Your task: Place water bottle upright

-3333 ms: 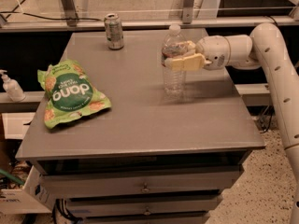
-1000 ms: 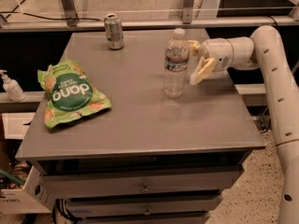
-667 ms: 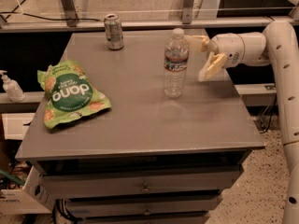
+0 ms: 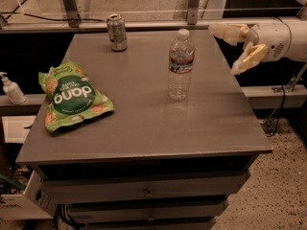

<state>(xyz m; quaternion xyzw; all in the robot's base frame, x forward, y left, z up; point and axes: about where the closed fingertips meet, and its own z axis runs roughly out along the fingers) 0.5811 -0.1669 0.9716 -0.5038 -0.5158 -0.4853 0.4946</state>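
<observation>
The water bottle is clear and ribbed with a white cap and a thin label band. It stands upright near the middle of the grey table, with nothing holding it. My gripper is off the table's right edge, to the right of the bottle and clear of it. Its two tan fingers are spread apart and empty.
A silver-green soda can stands at the back of the table. A green snack bag lies at the left. A white pump bottle sits on a ledge off the table's left side. Drawers are below the tabletop.
My gripper has let go of the bottle, opened, and drawn back to the right past the table's edge. The bottle stays upright where it was.
</observation>
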